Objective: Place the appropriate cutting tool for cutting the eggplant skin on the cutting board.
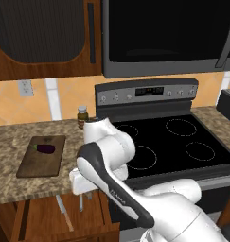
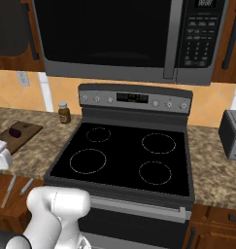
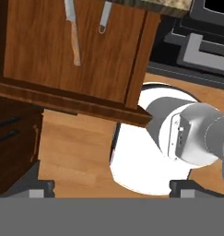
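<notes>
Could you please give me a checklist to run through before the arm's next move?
1. Cutting tool lies free in the open drawer: ok.
2. Knife lies apart from the tool: ok.
3. Hand open, nothing between its tips: ok.
4. Hand aimed at the tool: not ok, the tool sits at the hand view's top edge.
5. Cutting board has bare room beside the eggplant: ok.

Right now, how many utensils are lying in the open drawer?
2: a knife with a wooden handle, and right beside it a shorter grey peeler. The counter edge covers their upper ends, so more could be hidden farther back.
</notes>
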